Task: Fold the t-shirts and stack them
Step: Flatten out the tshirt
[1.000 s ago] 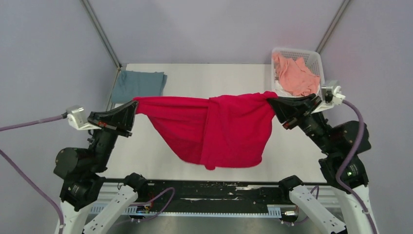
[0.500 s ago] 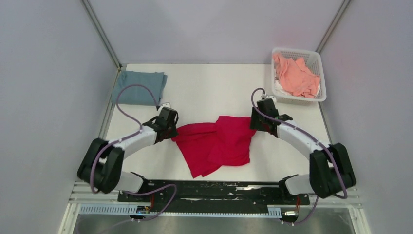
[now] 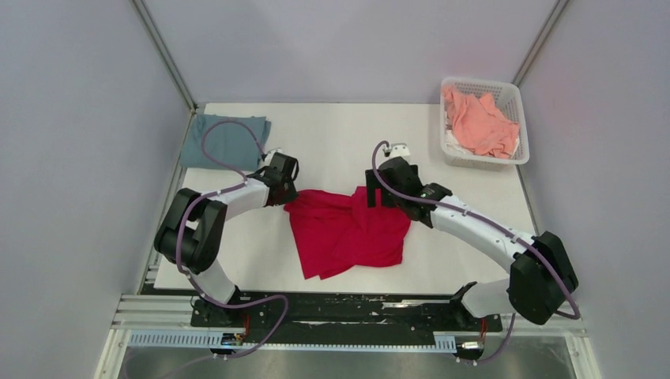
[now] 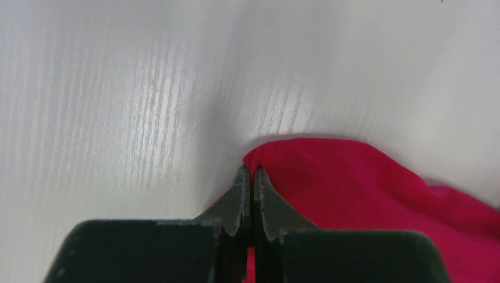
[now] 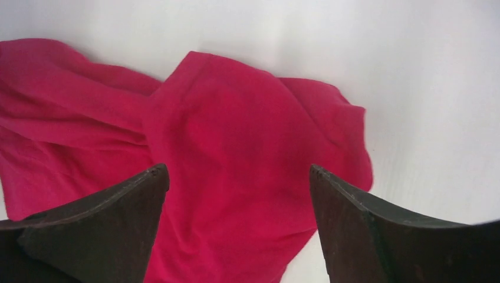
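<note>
The crimson red t-shirt (image 3: 348, 233) lies crumpled in the middle of the table, its folds overlapping. My left gripper (image 3: 288, 193) is low at the shirt's left corner and shut on a pinch of the red cloth (image 4: 354, 183); in the left wrist view the left gripper (image 4: 250, 172) has red showing between its fingers. My right gripper (image 3: 378, 197) hangs open over the shirt's upper right part, and the right wrist view shows the right gripper (image 5: 239, 171) wide apart above the red t-shirt (image 5: 236, 106), holding nothing. The blue-grey t-shirt (image 3: 225, 140) lies folded at the far left.
A white mesh basket (image 3: 483, 82) stands at the far right corner with the salmon pink t-shirt (image 3: 478, 122) bunched inside. Grey walls close in the table on three sides. Both arms reach inward from the near edge.
The red shirt, stretched in the air between both grippers a second ago, now lies on the table. The right gripper has opened and let go; the left still grips its corner.
</note>
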Controlling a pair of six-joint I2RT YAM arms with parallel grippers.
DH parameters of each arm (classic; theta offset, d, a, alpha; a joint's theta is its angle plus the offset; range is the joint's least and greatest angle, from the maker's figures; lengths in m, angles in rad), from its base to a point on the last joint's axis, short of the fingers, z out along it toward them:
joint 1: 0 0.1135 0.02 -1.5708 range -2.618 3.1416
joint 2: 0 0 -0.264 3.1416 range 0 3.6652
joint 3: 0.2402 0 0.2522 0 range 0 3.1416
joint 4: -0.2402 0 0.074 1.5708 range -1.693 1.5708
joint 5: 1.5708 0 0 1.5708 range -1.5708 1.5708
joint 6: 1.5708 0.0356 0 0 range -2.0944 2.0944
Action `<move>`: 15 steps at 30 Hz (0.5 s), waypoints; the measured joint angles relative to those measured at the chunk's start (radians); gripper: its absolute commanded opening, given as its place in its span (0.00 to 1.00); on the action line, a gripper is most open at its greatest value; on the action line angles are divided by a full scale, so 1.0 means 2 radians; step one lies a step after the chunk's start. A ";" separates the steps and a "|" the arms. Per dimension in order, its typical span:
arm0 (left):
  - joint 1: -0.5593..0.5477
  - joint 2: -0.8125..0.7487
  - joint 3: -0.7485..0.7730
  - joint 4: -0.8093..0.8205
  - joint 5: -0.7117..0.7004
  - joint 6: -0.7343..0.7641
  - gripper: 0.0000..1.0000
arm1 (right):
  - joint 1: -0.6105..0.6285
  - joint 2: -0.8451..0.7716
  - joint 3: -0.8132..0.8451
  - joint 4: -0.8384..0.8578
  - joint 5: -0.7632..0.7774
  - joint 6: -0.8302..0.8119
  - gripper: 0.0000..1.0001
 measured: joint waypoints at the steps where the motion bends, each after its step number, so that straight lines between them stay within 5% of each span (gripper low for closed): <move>1: 0.000 -0.001 -0.006 0.004 0.004 -0.002 0.00 | 0.009 0.003 0.003 0.000 0.000 0.002 0.88; 9: 0.002 -0.019 -0.033 0.019 0.019 -0.014 0.00 | 0.063 0.153 0.085 -0.003 0.015 0.036 0.74; 15: 0.002 -0.026 -0.042 0.023 0.021 -0.015 0.00 | 0.078 0.214 0.097 -0.021 0.032 0.061 0.46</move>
